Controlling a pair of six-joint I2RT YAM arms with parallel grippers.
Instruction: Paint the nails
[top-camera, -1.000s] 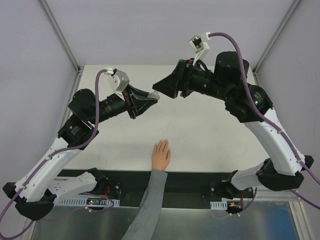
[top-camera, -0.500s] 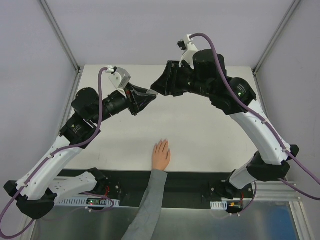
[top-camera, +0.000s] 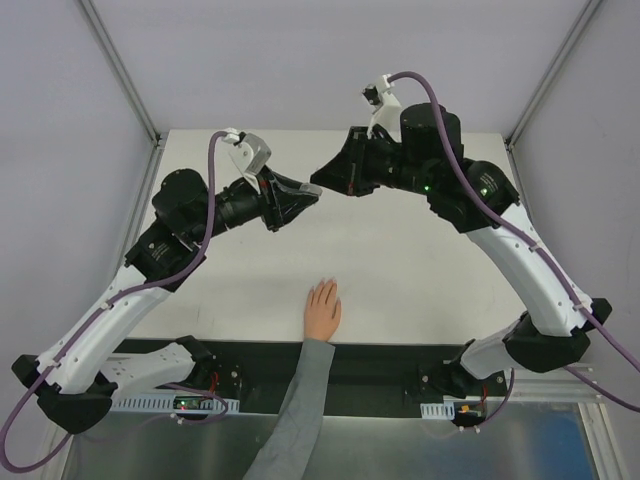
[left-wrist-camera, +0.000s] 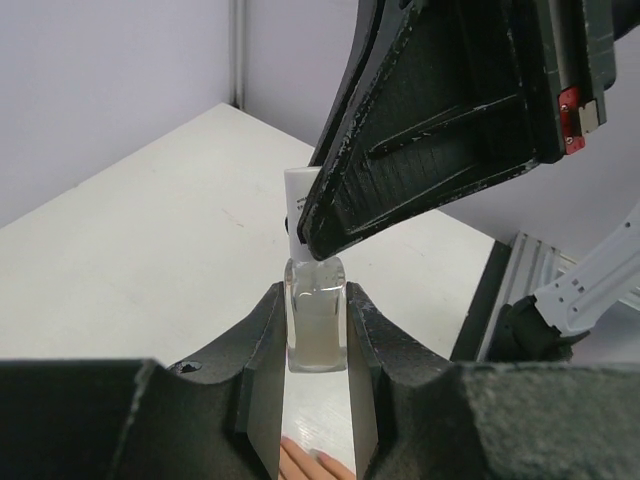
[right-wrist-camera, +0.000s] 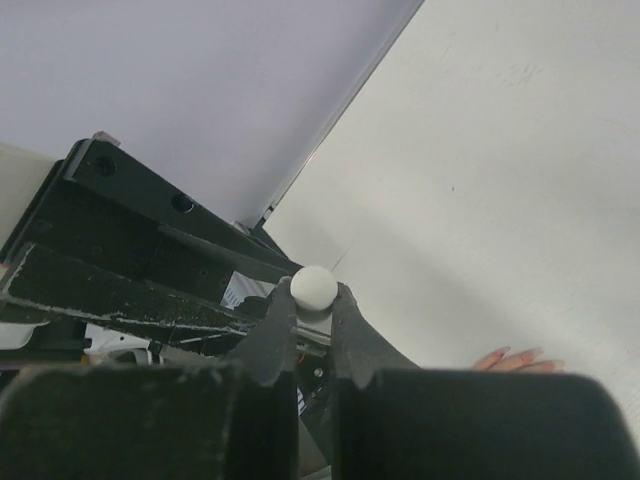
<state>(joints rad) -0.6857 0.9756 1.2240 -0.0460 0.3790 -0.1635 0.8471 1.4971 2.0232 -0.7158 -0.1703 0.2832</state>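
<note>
Top view: left gripper (top-camera: 303, 196) and right gripper (top-camera: 322, 181) meet at the far side; pale pinkish-beige hand (top-camera: 323, 310) lies flat on the near side, nails (top-camera: 325, 286) well apart from both.
Left wrist: left jaws clamp small clear glass bottle (left-wrist-camera: 317, 330).
Right wrist: right jaws pinch its round white cap (right-wrist-camera: 313, 287); step judged uncapping; next, open right jaws and let go of cap.

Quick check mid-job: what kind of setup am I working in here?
Most likely a lab robot test cell, not a salon: a plain white table boxed in by grey panels on metal frame posts, with a sleeved hand laid flat at the near edge.
</note>
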